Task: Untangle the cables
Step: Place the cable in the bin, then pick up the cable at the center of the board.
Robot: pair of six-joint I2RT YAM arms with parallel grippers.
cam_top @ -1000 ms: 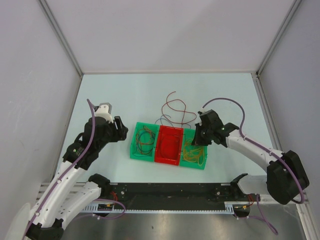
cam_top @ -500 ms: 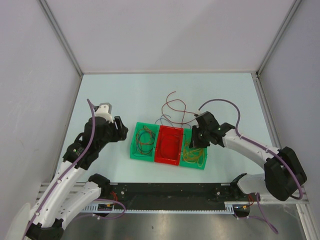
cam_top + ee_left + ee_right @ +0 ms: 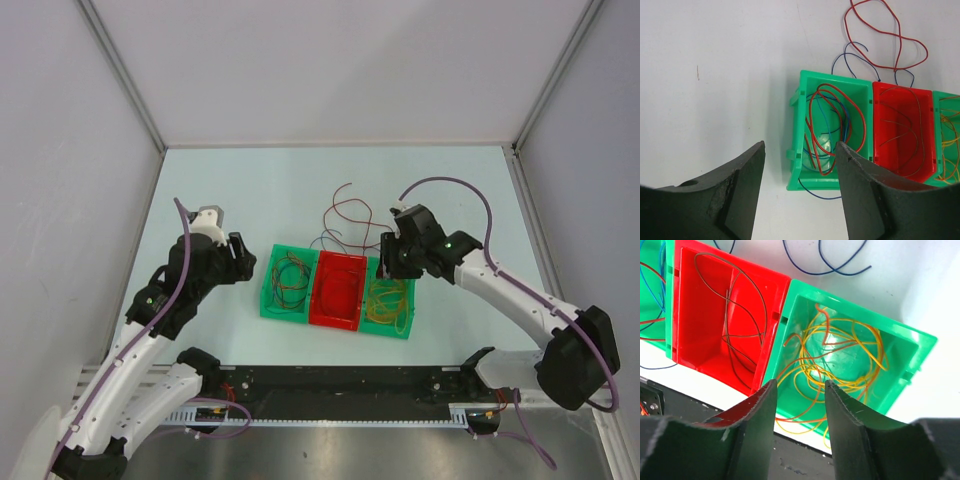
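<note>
Loose red and blue cables (image 3: 350,212) lie on the table behind three bins. The left green bin (image 3: 835,77) holds red and blue cables (image 3: 832,125). Thin dark cables lie in the red bin (image 3: 333,322). A pile of yellow-orange cables (image 3: 840,365) fills the right green bin (image 3: 860,310), and a few strands hang over its near rim. My right gripper (image 3: 800,390) hovers over that bin's near side, open with nothing between its fingers. To the left of the left bin my left gripper (image 3: 800,165) is open and empty.
A dark rail (image 3: 340,385) with the arm bases runs along the near table edge, close in front of the bins. White walls enclose the table on three sides. A blue strand (image 3: 820,192) trails out beside the left bin's near end.
The right gripper's jaws have gone from shut to open above the right green bin, and it has drawn back slightly toward the far side. The left arm has not moved.
</note>
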